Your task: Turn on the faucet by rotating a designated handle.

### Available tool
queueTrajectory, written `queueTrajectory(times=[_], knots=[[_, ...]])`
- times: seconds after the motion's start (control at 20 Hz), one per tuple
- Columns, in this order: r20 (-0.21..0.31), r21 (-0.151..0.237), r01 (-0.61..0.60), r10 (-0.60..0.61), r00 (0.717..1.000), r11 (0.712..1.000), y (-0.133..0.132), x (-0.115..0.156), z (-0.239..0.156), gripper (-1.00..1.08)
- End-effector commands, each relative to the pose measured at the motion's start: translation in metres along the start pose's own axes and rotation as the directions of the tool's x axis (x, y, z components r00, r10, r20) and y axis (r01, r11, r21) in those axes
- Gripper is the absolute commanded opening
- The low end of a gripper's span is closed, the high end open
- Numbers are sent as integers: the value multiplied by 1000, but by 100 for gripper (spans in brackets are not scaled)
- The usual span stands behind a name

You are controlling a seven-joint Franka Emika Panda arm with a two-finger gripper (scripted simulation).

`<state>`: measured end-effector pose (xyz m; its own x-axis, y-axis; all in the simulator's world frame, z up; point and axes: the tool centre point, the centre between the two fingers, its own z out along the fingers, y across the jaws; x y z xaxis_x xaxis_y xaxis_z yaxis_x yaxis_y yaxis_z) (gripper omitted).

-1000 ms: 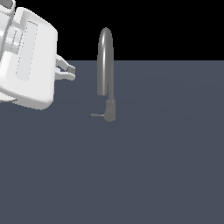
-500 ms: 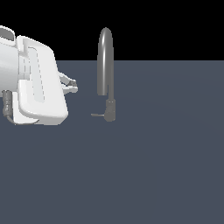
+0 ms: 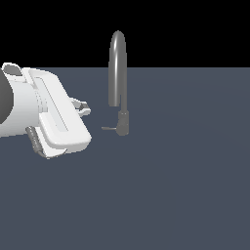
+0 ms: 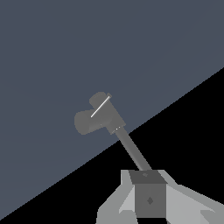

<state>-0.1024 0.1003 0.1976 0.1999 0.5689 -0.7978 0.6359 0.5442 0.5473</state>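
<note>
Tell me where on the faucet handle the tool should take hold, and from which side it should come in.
Grip the handle near its free tip, away from the base of the faucet, where a push probably turns it most easily. It is a thin rod sticking out sideways toward the exterior view's left, so coming in from that side suits it. The tool already sits there, apart from the rod.

My arm's last link is a glossy white rounded casing at the exterior view's left edge, with a raised oblong panel, shallow grooves and a grey ribbed stub underneath. The gripper shows small pale grey fingers. Low in the wrist frame sit light grey angular housings around a darker block.
</note>
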Motion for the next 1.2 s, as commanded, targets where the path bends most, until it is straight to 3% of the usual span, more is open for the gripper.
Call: queueTrajectory(times=[0.0,0.55,1.15], knots=[[2,-41,37,-37,999,998,-3,7,4,-100],[34,-209,201,-198,980,957,-19,35,26,-100],[101,-368,368,-357,929,854,-37,59,53,-100]])
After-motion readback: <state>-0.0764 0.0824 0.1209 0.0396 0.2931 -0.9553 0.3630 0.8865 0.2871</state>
